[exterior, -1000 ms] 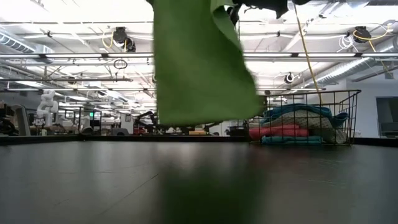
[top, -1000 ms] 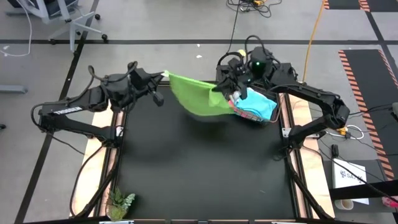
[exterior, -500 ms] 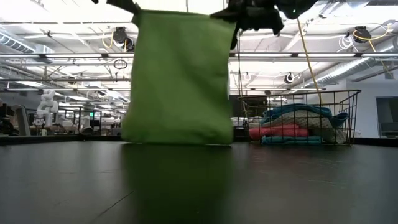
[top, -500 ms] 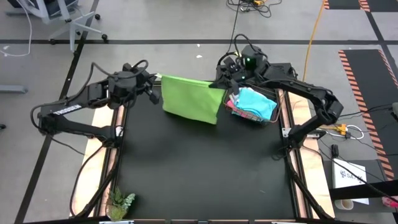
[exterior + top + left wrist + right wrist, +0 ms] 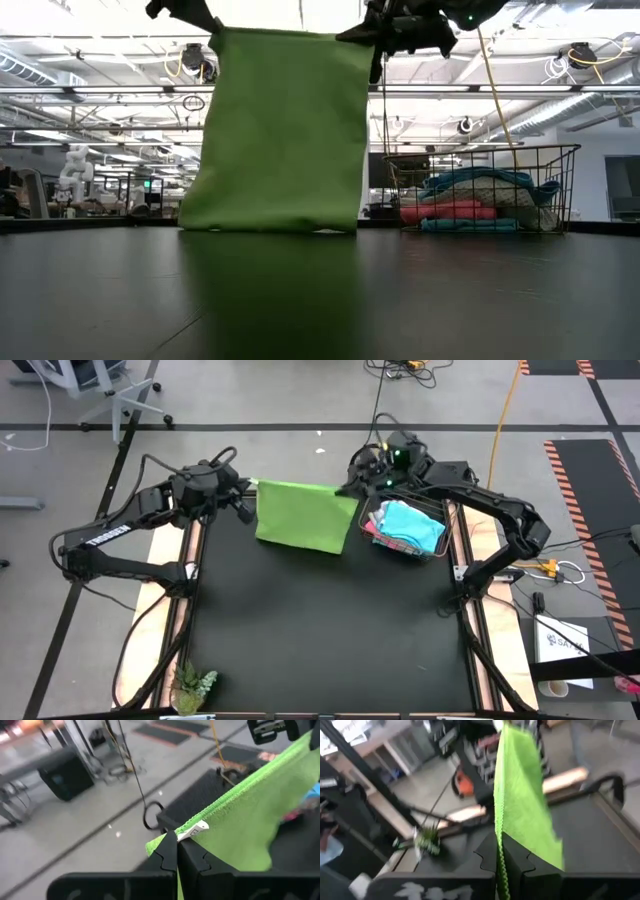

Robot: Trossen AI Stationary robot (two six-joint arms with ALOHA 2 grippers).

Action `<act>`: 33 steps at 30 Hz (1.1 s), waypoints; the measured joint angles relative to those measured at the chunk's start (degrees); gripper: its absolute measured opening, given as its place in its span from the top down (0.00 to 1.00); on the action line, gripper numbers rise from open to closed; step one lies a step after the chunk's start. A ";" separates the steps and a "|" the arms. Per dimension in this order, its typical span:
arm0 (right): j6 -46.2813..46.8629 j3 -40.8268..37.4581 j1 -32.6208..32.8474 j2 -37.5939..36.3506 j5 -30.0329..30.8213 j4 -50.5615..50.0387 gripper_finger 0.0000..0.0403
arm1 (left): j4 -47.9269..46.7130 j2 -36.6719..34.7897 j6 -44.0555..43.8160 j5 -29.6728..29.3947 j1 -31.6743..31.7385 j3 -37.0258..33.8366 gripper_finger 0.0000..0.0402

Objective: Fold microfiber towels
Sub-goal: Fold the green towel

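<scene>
The lime green towel (image 5: 300,515) hangs spread out as a flat sheet between my two grippers, above the black table near its far edge; it also shows in the low view (image 5: 275,130). My left gripper (image 5: 250,493) is shut on its upper left corner. My right gripper (image 5: 350,490) is shut on its upper right corner. The other towels, light blue (image 5: 412,525) on top with pink under it, lie piled in a wire basket (image 5: 485,190) at the far right. My left gripper pinches the towel's upper corner by its hemmed edge, next to a small white label (image 5: 192,831), between its two fingers. The towel hangs below and spreads away toward the other gripper, its top edge drawn straight. My right gripper pinches the towel's other upper corner (image 5: 499,851) between its two fingers, on the stitched side edge. The towel hangs down from the hold, its lower edge (image 5: 270,228) at or just above the table; which, I cannot tell.
The wire basket (image 5: 408,530) stands at the table's far right, close beside my right gripper. A small green plant (image 5: 193,685) sits at the near left corner. The black table top (image 5: 320,630) lies bare toward the near edge.
The towel, bunched and slanting a second ago, has been drawn out flat between the two corners. My left gripper has moved down and my right gripper away from the basket and down. The towel's lower edge has sunk toward the table.
</scene>
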 joint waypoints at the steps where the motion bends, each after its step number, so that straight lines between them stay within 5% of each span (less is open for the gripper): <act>1: -0.81 0.00 0.98 0.00 0.22 -2.06 1.00 | -1.35 0.00 -1.17 0.57 -0.26 0.00 1.00; 7: -8.09 -0.59 10.19 0.02 5.68 -19.73 1.00 | -12.09 0.00 -12.89 8.33 -3.96 0.00 1.00; 11: -6.70 -3.51 18.13 0.02 6.42 -20.72 1.00 | -17.57 0.58 -22.16 9.49 -10.76 0.00 1.00; 24: 12.75 -24.07 37.58 0.00 12.17 5.96 1.00 | -21.53 9.53 -55.25 7.76 -37.05 -5.75 1.00; 33: 24.54 -38.19 46.53 0.02 22.45 26.62 1.00 | -17.30 20.18 -75.82 15.41 -48.19 -7.28 1.00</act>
